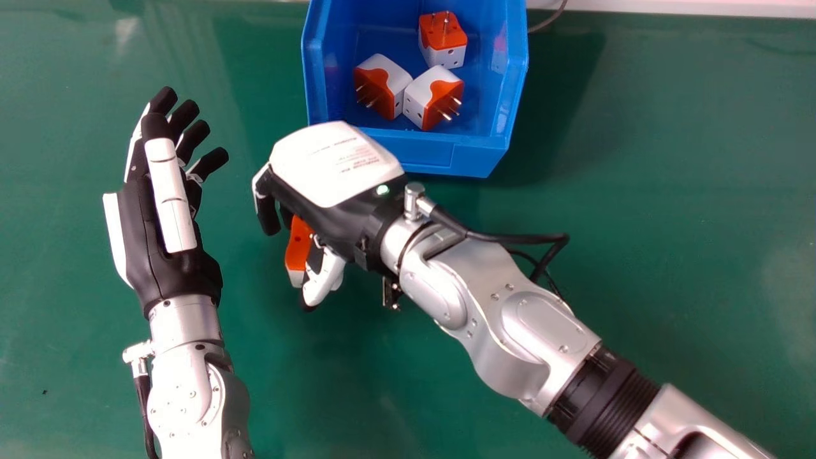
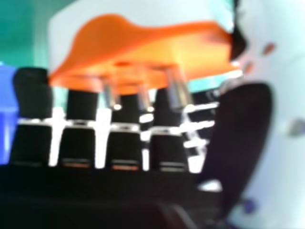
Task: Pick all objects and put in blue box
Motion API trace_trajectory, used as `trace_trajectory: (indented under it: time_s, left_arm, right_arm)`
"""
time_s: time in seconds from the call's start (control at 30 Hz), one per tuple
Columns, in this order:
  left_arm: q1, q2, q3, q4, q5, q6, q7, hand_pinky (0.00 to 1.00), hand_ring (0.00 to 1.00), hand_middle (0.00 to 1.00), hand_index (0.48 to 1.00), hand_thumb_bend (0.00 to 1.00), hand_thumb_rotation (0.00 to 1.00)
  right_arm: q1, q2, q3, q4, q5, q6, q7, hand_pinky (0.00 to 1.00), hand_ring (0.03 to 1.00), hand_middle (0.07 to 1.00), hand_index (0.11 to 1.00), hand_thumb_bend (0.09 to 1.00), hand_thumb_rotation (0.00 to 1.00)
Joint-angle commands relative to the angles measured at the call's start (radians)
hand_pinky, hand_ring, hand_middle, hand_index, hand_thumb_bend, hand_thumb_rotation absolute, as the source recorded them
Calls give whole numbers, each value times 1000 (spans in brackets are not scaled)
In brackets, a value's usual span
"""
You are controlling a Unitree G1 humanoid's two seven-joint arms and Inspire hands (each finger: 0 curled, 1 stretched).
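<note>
I have an orange-and-white plug adapter [image 1: 299,245] pinched between the thumb and bent fingers of my right hand [image 1: 338,169], above the surface [image 1: 669,255], near and to the left of the blue box [image 1: 472,156]. My left hand [image 1: 150,245] is relaxed, its fingers loosely extended, over at the left.

What worries me first is the near wall: if I go far and right without enough lift, the low-hung adapter could knock it, and the box might slide or the piece be pulled from my grasp. The adapter's metal prongs [image 2: 177,88] stick out, so they could catch on the rim. The hold looks to be at the edge of a smooth, blocky body, and it could twist or slip if I loosen early; it would then drop short, on the near side. Inside, two adapters crowd the near part, so a piece let go there may land on them and tip. My wrist cable [image 1: 510,239] loops out to the right and might snag on the box as I swing over.

Counting up: one box; four adapters, three of them inside, at far right [image 1: 442,38], near left [image 1: 382,86] and near right [image 1: 433,97], and one in my grasp; two hands.
</note>
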Motion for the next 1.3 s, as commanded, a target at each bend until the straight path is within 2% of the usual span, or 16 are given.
trace_trajectory:
  time_s: [0.0, 0.07, 0.27, 0.5, 0.63, 0.73, 0.87, 1.0, 1.1, 1.27]
  left_arm:
    - [-14, 4, -2, -4, 3, -12, -6, 743, 831, 841, 839, 669, 909]
    - [-15, 6, -2, -1, 8, -14, -3, 744, 832, 841, 839, 668, 909]
    - [-17, 6, -1, 2, 9, -14, 2, 744, 832, 841, 838, 666, 911]
    - [-21, 8, 1, 10, 5, -15, -2, 742, 830, 839, 836, 664, 912]
    - [-23, 10, 2, 16, 2, -17, -8, 739, 829, 838, 835, 664, 911]
    - [-22, 11, 1, 13, 1, -15, -8, 739, 828, 837, 834, 665, 910]
    - [-22, 10, 1, 11, 0, -14, -7, 739, 828, 837, 834, 665, 910]
    - [-20, 11, -1, 13, 3, -20, -9, 739, 828, 837, 834, 665, 910]
    - [-20, 11, 0, 14, 4, -18, -6, 739, 828, 837, 834, 665, 910]
    - [-20, 12, -1, 14, 4, -21, -8, 738, 827, 836, 834, 665, 909]
  right_arm:
    - [-3, -11, -11, -93, -27, 22, 31, 239, 377, 483, 521, 515, 1]
    - [7, -18, -16, -140, -30, 38, 54, 229, 369, 477, 527, 513, 1]
    - [-4, -27, -6, -222, -75, 94, 137, 224, 363, 472, 533, 511, 0]
    - [7, -15, -46, -317, -78, 150, 186, 212, 370, 487, 517, 513, 0]
    - [8, -23, -60, -345, -83, 159, 171, 201, 375, 490, 511, 514, 0]
    - [13, -19, -70, -351, -98, 176, 153, 187, 377, 492, 506, 514, 0]
    - [-9, -21, -89, -373, -106, 207, 197, 187, 377, 492, 506, 514, 0]
    - [-27, -26, -118, -377, -123, 232, 207, 187, 377, 492, 506, 514, 0]
    - [-28, -40, -143, -380, -117, 219, 183, 187, 377, 492, 506, 514, 0]
    - [-53, -42, -171, -351, -174, 281, 158, 185, 380, 496, 502, 515, 0]
